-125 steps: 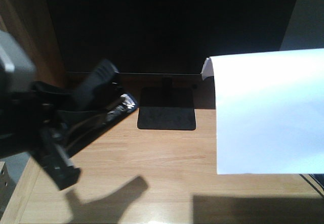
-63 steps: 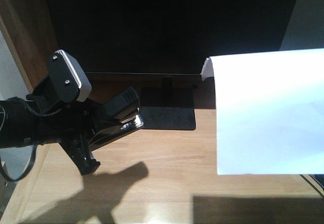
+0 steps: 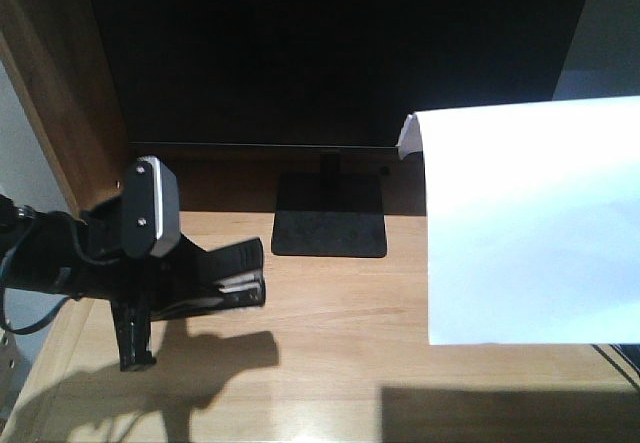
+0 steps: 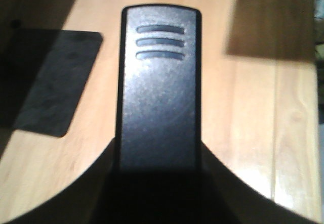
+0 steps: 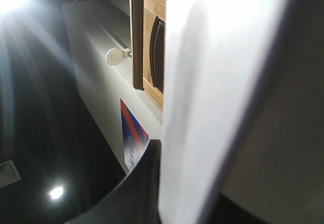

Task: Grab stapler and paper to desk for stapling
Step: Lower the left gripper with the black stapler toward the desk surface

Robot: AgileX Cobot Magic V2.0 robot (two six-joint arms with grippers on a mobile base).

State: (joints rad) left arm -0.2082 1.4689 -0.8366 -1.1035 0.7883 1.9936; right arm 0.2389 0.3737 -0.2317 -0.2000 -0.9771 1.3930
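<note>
- Worktop [image 3: 340, 343]: light plank wood, sunlit and shadowed; one dark monitor [image 3: 330, 53] on one black stand [image 3: 330, 233].
- One stapler [image 3: 228, 278], left of the stand, pinched in our left hand [image 3: 165, 283] above the wood.
- One paper [image 3: 530, 223], right of the stand, raised, our right hand [image 5: 149, 183] clamped on it.

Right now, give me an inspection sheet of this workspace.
Surface: light wooden desk, sunlit, strongly shadowed.
Job's things: small black stapler held over the desk at left; plain white paper sheet held up at right.
Clutter: flat black monitor stand at the back.
Hands: left hand shut on the stapler; right hand shut on the paper.
Cables: black cable looping by the left arm.
Surroundings: dark monitor screen; brown wooden side panel.
</note>
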